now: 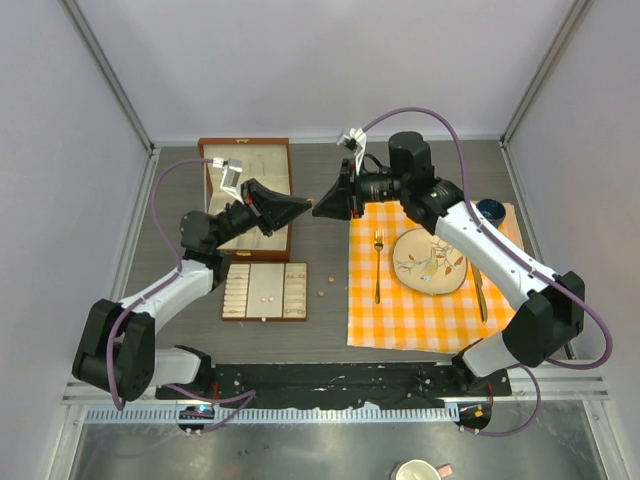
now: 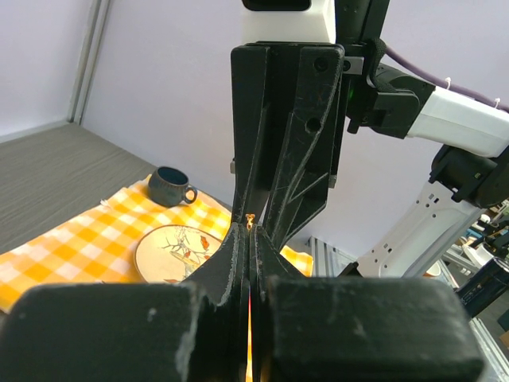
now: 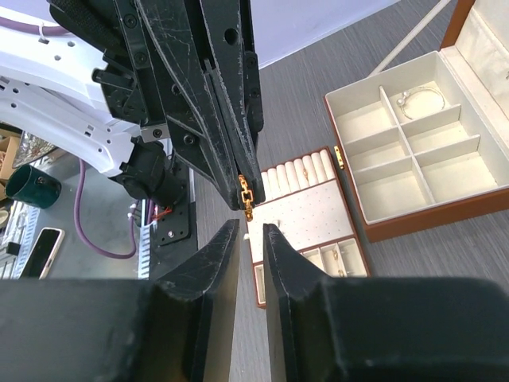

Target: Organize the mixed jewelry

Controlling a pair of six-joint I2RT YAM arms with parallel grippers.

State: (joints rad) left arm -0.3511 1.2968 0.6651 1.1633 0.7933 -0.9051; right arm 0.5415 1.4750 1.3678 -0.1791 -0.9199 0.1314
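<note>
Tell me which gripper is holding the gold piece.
The left gripper: the gold piece is pinched at its shut fingertips; the right gripper stands open, gripping nothing.

left gripper (image 3: pixel 241 199) is pinching a tiny gold link (image 3: pixel 246 191) just above the right gripper (image 3: pixel 250 232), which is sitting slightly parted, and a silver hoop bracelet (image 3: pixel 422 99) is lying in one compartment of the wooden box (image 3: pixel 413 224)

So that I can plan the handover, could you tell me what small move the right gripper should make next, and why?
Probably ease the right gripper forward a little, then close. The left gripper is shut on a small gold piece at its very tips, and the right jaws stand slightly apart just short of it, not yet around it.
</note>
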